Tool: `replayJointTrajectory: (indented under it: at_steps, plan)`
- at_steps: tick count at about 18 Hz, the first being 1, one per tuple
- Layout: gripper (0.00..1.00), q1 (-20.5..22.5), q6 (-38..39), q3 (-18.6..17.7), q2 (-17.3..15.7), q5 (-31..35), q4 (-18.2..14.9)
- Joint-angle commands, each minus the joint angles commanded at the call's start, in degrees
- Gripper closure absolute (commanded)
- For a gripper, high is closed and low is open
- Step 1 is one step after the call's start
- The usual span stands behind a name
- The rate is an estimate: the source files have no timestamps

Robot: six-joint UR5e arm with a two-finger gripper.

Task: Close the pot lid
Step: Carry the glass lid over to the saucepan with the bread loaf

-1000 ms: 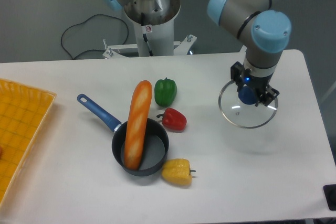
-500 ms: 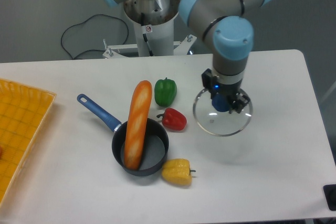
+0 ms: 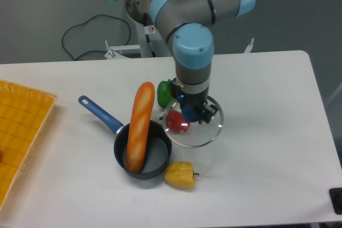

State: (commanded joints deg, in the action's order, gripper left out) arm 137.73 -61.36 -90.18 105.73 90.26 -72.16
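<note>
The pot [image 3: 152, 159] is a small dark grey saucepan with a long blue handle [image 3: 100, 114], left of centre on the white table. A long orange baguette [image 3: 139, 125] lies in it and sticks out over the far rim. My gripper [image 3: 191, 111] is shut on the blue knob of the lid [image 3: 199, 131], a clear glass disc with a metal rim. I hold the lid in the air above the red pepper [image 3: 176, 123], just right of the pot.
A green pepper [image 3: 165, 93] sits behind the red one, partly hidden by my arm. A yellow pepper [image 3: 180, 175] lies against the pot's front right. A yellow tray [image 3: 21, 132] fills the left edge. The arm's base stands at the back.
My gripper has carried the lid leftward from the table's right side to above the red pepper, close to the pot. The pot, baguette and peppers have not moved.
</note>
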Motion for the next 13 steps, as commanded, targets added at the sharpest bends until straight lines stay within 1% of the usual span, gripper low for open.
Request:
replayJointTrajectory:
  at_steps: [3, 8, 10, 13]
  plan:
    - [0.64, -1.58, 2.11, 1.05, 0.52, 0.09, -0.09]
    - [0.64, -3.52, 4.14, 1.50, 0.88, 0.09, -0.61]
    - [0.64, -3.96, 5.45, 1.93, 0.97, 0.00, -2.10]
    - [0.64, -4.75, 8.00, 3.42, 1.67, -2.27, -6.23]
